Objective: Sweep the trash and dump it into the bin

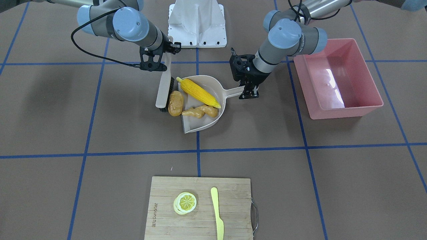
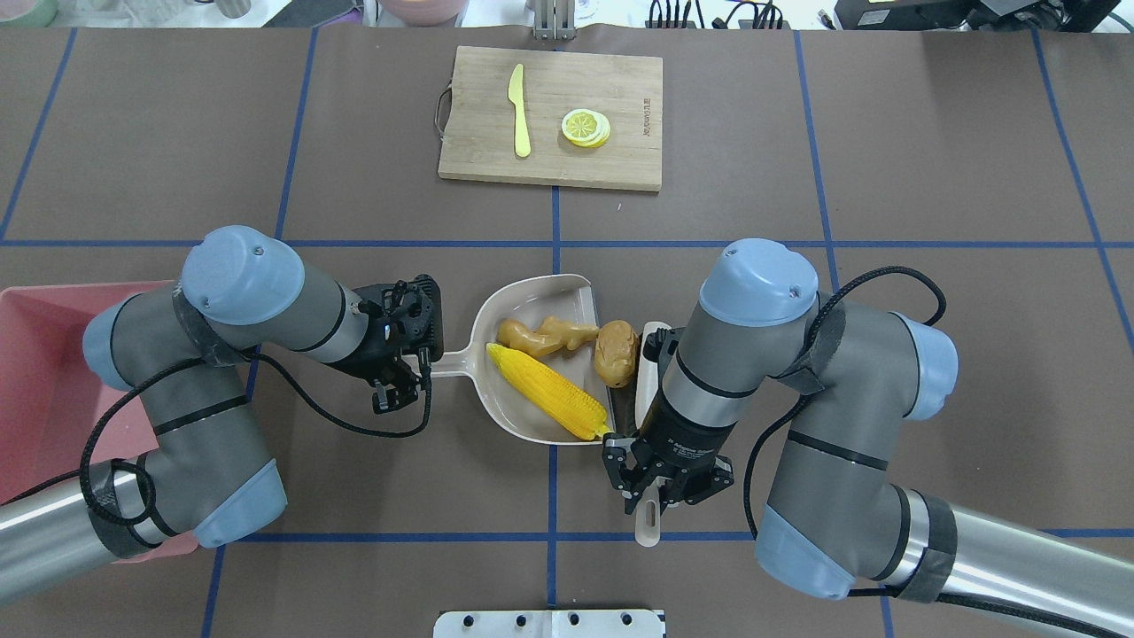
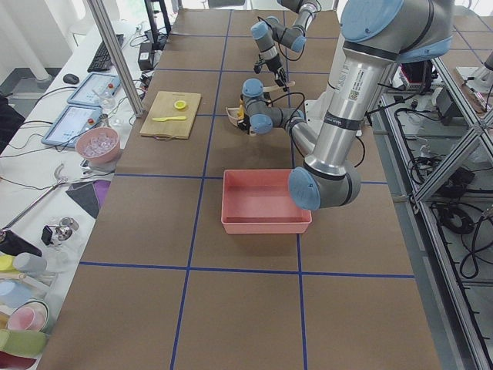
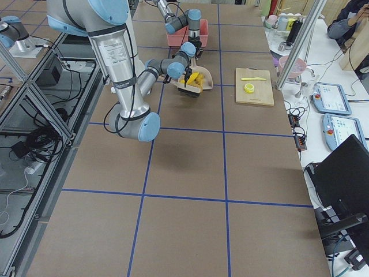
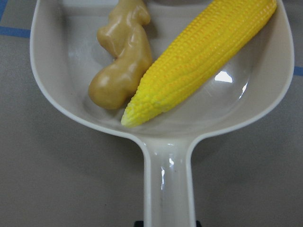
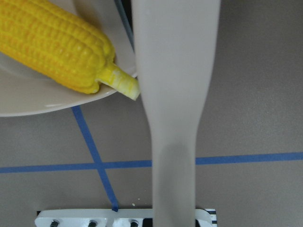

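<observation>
The beige dustpan (image 1: 203,125) lies at the table's middle with the yellow corn cob (image 1: 200,91) and the tan ginger root (image 1: 201,111) inside it. The brown potato (image 1: 175,103) rests at the pan's open edge, touching the brush (image 1: 164,90). My left gripper (image 1: 248,91) is shut on the dustpan's handle (image 5: 168,184). My right gripper (image 2: 660,492) is shut on the brush's handle (image 6: 173,94), with the brush head beside the potato (image 2: 617,354). The pink bin (image 1: 343,111) stands empty beyond my left gripper, apart from the pan.
A wooden cutting board (image 1: 166,200) with a lemon slice (image 1: 185,202) and a pale yellow knife (image 1: 217,213) lies at the table's far side from me. The white base plate (image 1: 196,23) sits between my arms.
</observation>
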